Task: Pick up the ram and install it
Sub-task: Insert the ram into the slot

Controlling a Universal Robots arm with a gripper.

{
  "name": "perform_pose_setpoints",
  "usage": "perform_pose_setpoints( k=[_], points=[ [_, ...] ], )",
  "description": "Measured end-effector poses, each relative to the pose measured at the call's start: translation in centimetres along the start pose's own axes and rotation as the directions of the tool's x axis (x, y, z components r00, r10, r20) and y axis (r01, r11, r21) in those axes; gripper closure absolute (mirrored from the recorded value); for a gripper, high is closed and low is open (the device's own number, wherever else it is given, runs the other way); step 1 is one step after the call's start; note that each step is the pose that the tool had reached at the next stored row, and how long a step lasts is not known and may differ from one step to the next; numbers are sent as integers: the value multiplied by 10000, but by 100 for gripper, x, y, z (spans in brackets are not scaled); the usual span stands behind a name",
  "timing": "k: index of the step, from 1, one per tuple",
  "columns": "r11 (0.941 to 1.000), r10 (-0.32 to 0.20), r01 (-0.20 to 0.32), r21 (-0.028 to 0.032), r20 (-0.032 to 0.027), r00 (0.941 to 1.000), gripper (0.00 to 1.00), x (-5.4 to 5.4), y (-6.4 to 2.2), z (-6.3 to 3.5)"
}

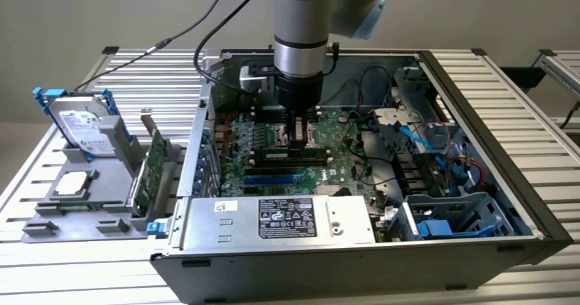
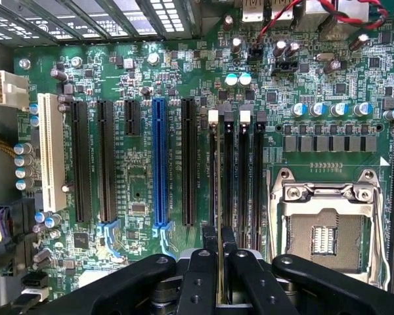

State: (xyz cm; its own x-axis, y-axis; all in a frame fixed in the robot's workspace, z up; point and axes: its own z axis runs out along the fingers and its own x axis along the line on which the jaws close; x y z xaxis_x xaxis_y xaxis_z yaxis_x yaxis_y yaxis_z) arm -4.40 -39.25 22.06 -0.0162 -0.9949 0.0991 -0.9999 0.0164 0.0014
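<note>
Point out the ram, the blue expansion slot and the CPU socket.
ram [image 2: 221, 279]: wrist view, its thin edge facing the camera.
blue expansion slot [image 2: 159, 161]: wrist view, middle of its length.
CPU socket [image 2: 323, 237]: wrist view, its central contact field.

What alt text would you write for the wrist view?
The gripper is shut on the ram, seen edge-on and lined up with the black memory slots on the green motherboard. An empty CPU socket sits beside the slots.
</note>
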Motion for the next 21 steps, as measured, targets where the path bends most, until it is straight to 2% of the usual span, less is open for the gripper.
perform_pose_setpoints(
  k=[6,15,21],
  points=[
    [10000,-9,9,3,-35,10000,86,-8,0,0],
    [10000,-11,11,5,-131,9999,86,-9,0,-8],
    [10000,-11,11,6,-151,9999,86,-2,0,-69]
  ],
)
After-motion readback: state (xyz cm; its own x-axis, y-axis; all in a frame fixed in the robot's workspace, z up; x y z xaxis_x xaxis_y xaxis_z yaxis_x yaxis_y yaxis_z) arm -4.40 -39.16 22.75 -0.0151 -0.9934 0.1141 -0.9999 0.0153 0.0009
